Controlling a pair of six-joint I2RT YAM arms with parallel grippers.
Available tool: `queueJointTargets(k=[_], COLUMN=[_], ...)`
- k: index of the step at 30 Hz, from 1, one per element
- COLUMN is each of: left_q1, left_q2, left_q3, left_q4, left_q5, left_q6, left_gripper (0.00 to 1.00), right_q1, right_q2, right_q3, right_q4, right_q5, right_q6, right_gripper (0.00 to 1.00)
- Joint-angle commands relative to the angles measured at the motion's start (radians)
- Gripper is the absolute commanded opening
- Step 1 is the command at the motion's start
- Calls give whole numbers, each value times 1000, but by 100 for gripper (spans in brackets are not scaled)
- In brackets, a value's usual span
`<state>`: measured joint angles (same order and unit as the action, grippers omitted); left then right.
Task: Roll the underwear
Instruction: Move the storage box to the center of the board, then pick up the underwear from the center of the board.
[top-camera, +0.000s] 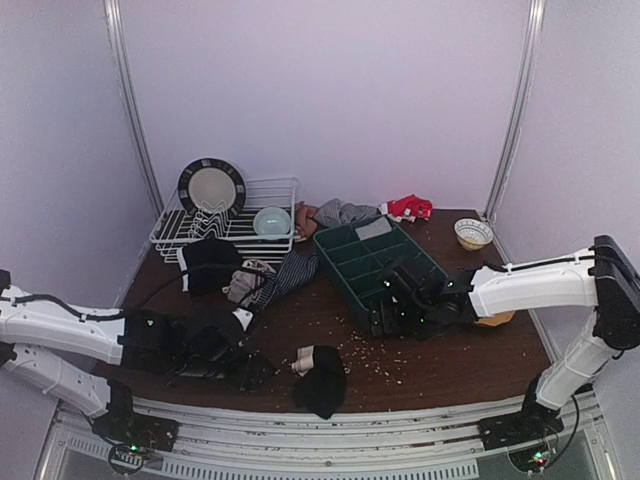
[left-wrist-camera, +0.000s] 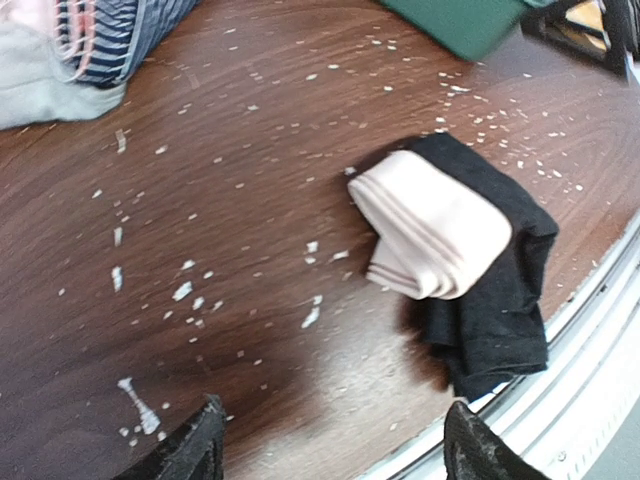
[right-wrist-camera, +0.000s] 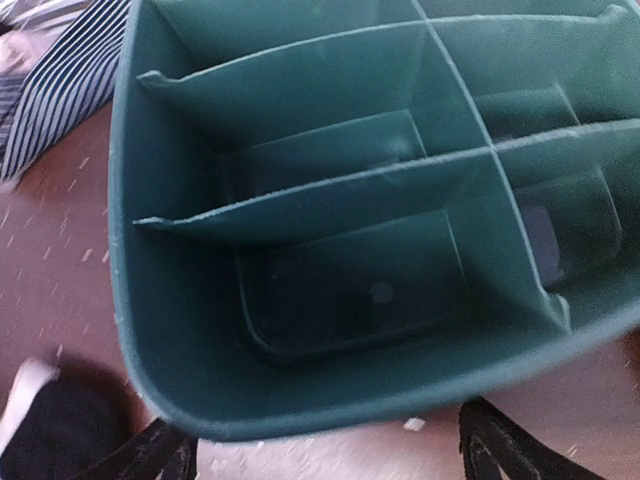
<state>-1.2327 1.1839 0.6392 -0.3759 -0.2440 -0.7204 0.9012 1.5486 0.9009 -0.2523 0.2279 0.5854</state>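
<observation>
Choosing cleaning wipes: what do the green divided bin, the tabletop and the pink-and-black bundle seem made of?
Green divided bin: probably moulded plastic, smooth with a dull sheen, thin rigid dividers. Tabletop: dark wood-grain surface, glossy where light reflects; solid wood or laminate, cannot tell. Pink roll and black piece under it: soft matte cloth, layered folds and limp edges.

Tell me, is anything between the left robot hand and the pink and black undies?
Nothing visible. Between the open left gripper and the folded beige-pink cloth underwear on the black cloth underwear lies only brown table with white crumbs.
</observation>
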Motion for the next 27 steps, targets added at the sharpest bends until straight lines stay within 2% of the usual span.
queueJointTargets(k=[1, 4, 8, 12, 16, 20, 27], left_q1=[-2, -2, -1, -1, 0, 1, 1], left_q2=[-47, -71, -94, -123, -112, -35, 18], left_q3=[-44, -58, -62, -86, -113, -95, -86], left_q4=[-34, -47, -75, -62, 45, 100, 63], left_q5=[-62, -83, -106, -124, -91, -60, -28], left_q6=[-51, -59, -63, -65, -39, -38, -98], left_gripper=[71, 71, 71, 71, 72, 72, 71], right_q1=[-132, -194, -180, -30, 159, 269, 322], right_q2=[56, 103, 57, -54, -64, 12, 236], right_q3=[103, 184, 223, 165, 132, 148, 328], right_q4=[-16, -43, -87, -59, -55, -5, -130], right_q5=[57, 42, 6, -88, -139, -144, -133], right_q6=[-30, -46, -66, -95, -80, -93, -179], right_gripper=[86, 86, 86, 86, 85, 83, 82])
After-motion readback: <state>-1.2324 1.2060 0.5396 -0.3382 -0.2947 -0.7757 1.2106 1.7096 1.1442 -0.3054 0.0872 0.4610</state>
